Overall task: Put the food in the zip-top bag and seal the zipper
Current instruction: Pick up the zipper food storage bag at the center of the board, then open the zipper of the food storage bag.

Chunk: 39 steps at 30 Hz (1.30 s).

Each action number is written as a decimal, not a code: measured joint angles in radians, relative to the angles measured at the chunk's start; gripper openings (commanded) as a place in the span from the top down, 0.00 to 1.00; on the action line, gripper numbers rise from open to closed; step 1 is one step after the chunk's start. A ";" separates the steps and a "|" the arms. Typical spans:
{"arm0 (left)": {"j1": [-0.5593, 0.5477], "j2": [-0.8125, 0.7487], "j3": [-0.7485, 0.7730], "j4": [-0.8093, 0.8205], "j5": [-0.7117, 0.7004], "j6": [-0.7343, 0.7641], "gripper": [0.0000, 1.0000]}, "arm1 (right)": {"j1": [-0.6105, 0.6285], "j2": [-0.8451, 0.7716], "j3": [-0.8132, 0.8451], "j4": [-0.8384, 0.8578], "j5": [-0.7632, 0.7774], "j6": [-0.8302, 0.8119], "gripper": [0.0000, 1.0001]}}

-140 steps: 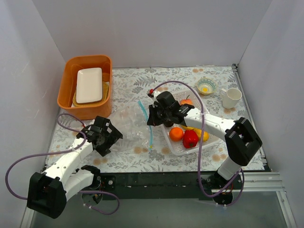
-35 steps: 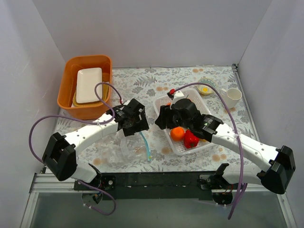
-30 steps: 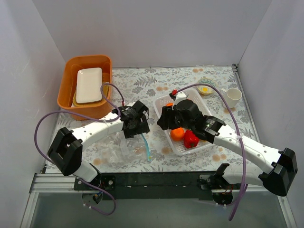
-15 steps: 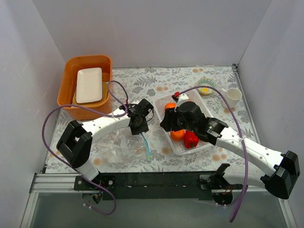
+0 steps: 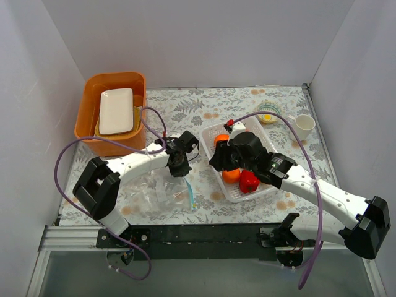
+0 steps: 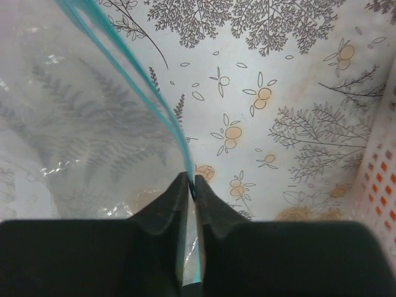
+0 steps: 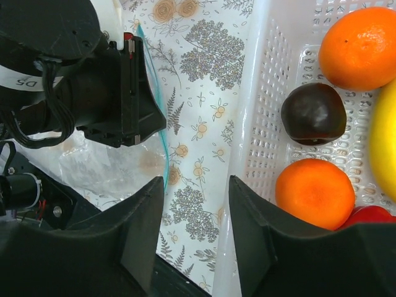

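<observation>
orange bin (image 5: 86, 117) at table's (image 5: 185, 105) far-left corner, white basket (image 7: 266, 93) beside zip-top bag (image 6: 74, 136), left gripper (image 6: 190, 180) pinching zipper (image 6: 179, 145), right gripper (image 7: 195, 182) parted, empty, above basket's left rim

Bright, even, diffuse light with soft shadows and sharp pictures.

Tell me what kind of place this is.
Probably a robot lab's test cell: plain white walls around a floral tablecloth, two arms bolted at its edge, toy fruit in a white basket.
</observation>
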 measured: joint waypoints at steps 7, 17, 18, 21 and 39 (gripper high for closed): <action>0.000 -0.075 -0.023 0.027 0.006 0.008 1.00 | -0.002 0.012 -0.004 0.006 -0.024 0.004 0.70; 0.000 -0.277 -0.035 0.053 0.031 0.043 1.00 | -0.016 0.123 -0.020 0.124 -0.235 0.029 0.54; 0.000 -0.282 -0.035 0.053 0.032 0.045 1.00 | -0.016 0.137 -0.020 0.141 -0.254 0.031 0.51; 0.000 -0.283 -0.035 0.053 0.036 0.051 1.00 | -0.016 0.186 -0.020 0.181 -0.325 0.039 0.48; 0.037 -0.300 -0.035 0.080 0.080 0.069 1.00 | -0.010 0.303 -0.094 0.363 -0.557 0.107 0.83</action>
